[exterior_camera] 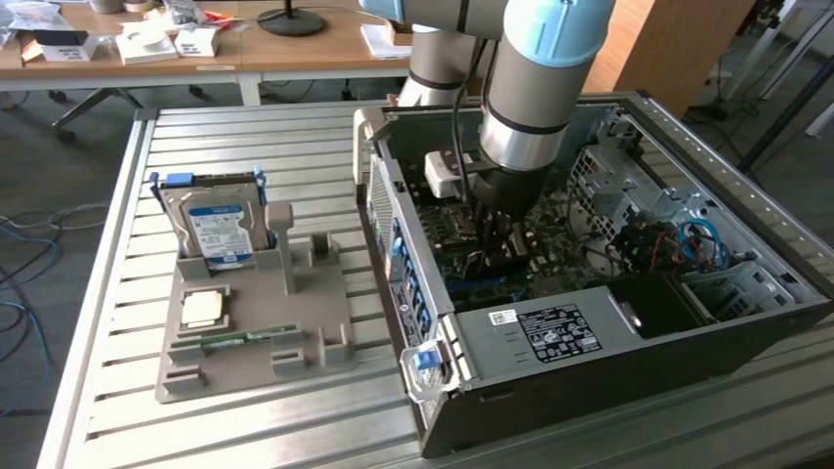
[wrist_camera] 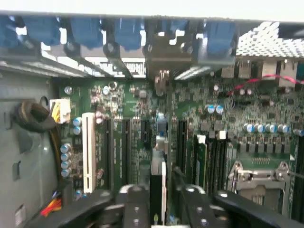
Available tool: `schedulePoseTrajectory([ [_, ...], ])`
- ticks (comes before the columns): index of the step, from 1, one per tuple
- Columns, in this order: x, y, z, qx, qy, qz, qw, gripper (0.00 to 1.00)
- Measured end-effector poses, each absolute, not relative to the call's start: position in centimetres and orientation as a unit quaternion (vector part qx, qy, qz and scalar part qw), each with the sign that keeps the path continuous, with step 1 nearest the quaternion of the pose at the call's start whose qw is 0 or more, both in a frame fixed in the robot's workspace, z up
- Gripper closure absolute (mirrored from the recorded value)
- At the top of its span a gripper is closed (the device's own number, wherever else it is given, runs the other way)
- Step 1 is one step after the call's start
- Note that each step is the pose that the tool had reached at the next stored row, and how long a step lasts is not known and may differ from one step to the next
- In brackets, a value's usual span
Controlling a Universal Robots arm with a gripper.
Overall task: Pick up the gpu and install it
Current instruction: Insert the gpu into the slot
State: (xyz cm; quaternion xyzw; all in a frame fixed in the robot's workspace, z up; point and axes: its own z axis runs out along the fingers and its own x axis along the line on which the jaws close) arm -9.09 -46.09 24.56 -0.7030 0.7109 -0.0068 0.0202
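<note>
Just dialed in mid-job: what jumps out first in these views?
The open grey computer case at the exterior view's right, with the arm's black gripper lowered inside over the green motherboard. Between its fingers stands a thin dark card, the gpu, edge-on above the slots. A blue-labelled silver hard drive stands in the grey holder outside.

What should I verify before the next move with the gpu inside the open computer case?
1. Held: thin dark gpu card sits edge-on between the black fingers of the gripper: ok.
2. Gripper inside the open grey computer case, above the green motherboard: ok.
3. Card parallel to the long black slots: ok.
4. Card seated in a slot: cannot tell.
5. Silver bracket at the rear opening: cannot tell.
6. Blue-labelled silver hard drive in the grey holder tray, outside the case: ok.
</note>
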Motion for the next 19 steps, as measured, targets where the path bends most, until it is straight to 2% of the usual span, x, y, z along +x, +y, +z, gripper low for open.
schedulePoseTrajectory([
  [1, -9.1, -46.1, 24.6, -0.703, 0.711, -0.007, 0.02, 0.73],
  [2, -9.0, -46.1, 24.6, -0.703, 0.711, -0.007, 0.02, 0.67],
  [9, -9.0, -46.1, 25.1, -0.703, 0.711, -0.007, 0.02, 0.67],
  [19, -9.0, -46.1, 28.9, -0.703, 0.711, -0.007, 0.02, 0.67],
])
